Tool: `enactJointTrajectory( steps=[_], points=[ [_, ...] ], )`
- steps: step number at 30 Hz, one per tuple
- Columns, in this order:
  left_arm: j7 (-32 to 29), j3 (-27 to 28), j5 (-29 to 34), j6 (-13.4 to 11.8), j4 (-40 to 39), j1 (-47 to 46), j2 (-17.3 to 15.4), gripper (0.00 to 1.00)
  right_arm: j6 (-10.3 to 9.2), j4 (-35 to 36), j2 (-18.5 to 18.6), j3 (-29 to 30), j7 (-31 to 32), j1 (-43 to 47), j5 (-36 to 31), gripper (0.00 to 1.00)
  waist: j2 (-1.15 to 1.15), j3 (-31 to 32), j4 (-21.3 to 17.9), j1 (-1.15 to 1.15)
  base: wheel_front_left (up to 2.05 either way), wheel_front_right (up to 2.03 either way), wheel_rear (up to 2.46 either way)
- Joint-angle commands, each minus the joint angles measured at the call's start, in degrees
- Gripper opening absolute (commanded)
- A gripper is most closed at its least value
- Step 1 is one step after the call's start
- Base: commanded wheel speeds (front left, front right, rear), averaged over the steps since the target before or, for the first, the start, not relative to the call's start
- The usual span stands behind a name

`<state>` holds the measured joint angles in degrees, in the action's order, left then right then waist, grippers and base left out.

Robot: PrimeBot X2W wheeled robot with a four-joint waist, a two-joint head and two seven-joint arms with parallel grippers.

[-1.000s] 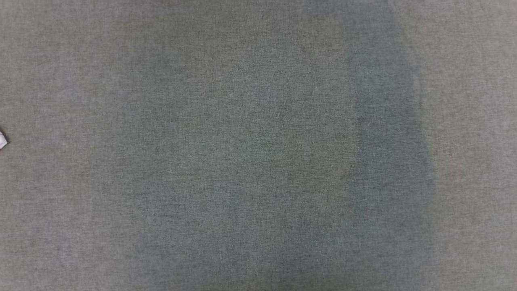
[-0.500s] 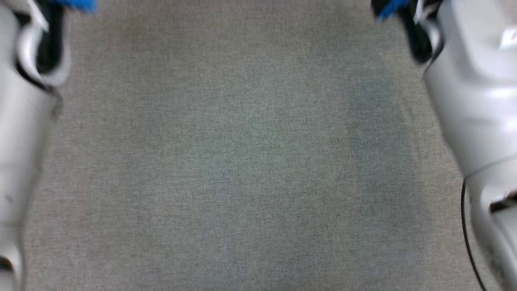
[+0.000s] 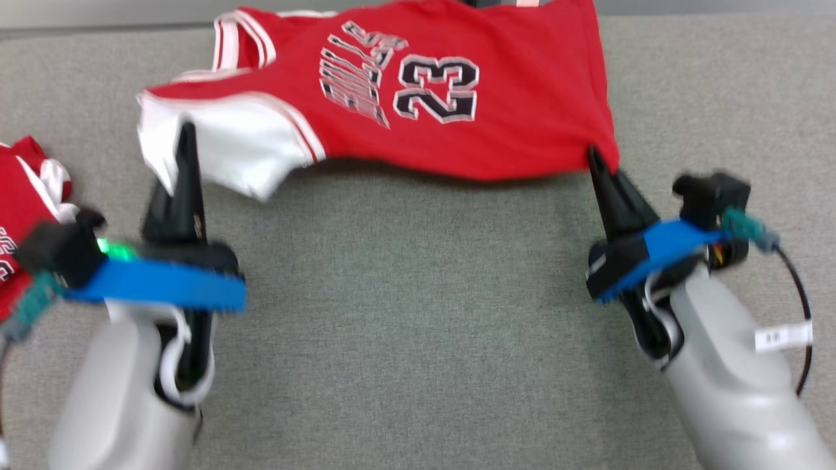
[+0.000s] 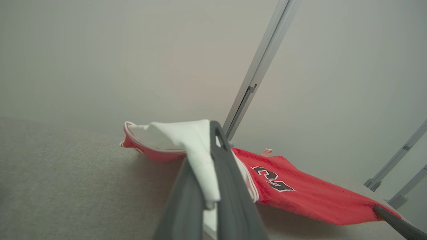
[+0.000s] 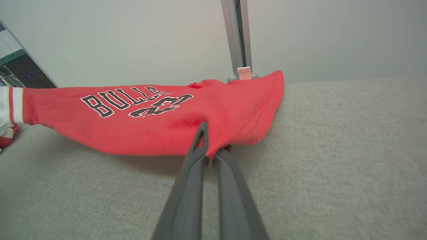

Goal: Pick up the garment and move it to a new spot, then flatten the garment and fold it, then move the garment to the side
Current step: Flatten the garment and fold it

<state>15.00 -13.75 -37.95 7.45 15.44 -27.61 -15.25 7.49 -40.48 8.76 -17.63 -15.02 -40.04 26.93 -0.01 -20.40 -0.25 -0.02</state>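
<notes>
The head view is swung up off the bare grey table [image 3: 418,339], and the red Bulls jersey [image 3: 457,140] is now shown stretched between the jaws, left gripper [image 3: 186,137] clamped on its white fabric, right gripper [image 3: 594,156] on its red hem: relocation is judged underway.

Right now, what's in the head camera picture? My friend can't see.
A red jersey numbered 23 is stretched between the left gripper and the right gripper over a gray table. Another red garment lies at the left edge.

"BULLS" and "23" in black lettering across the red garment [image 3: 522,124]
</notes>
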Motion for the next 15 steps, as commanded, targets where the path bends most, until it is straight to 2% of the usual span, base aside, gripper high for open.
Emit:
enactJointTrajectory(
  steps=[1, 8, 15],
  points=[
    [0.3, 1.2, 1.2, 0.1, -1.8, 4.8, 0.9, 0.0, 0.01, 1.7, 0.5, 0.4, -0.2, 4.5, 0.7, 0.0, 0.01, 1.9, -0.9, 0.02, 0.0, 0.0, 0.0],
    [0.3, 5.6, 3.3, 0.1, -7.1, 21.1, 5.1, 0.0, 0.01, 6.8, 2.2, 1.4, -0.2, 17.1, 1.2, 0.0, 0.01, 7.2, -1.5, 0.02, 0.0, 0.0, 0.0],
    [0.3, 6.2, 4.4, 0.1, -10.4, 31.3, 7.5, 0.0, 0.01, 11.1, 3.3, 3.7, 0.6, 26.5, -0.8, 0.0, 0.01, 11.4, -1.5, 0.02, 0.0, 0.0, 0.0]
  ],
)
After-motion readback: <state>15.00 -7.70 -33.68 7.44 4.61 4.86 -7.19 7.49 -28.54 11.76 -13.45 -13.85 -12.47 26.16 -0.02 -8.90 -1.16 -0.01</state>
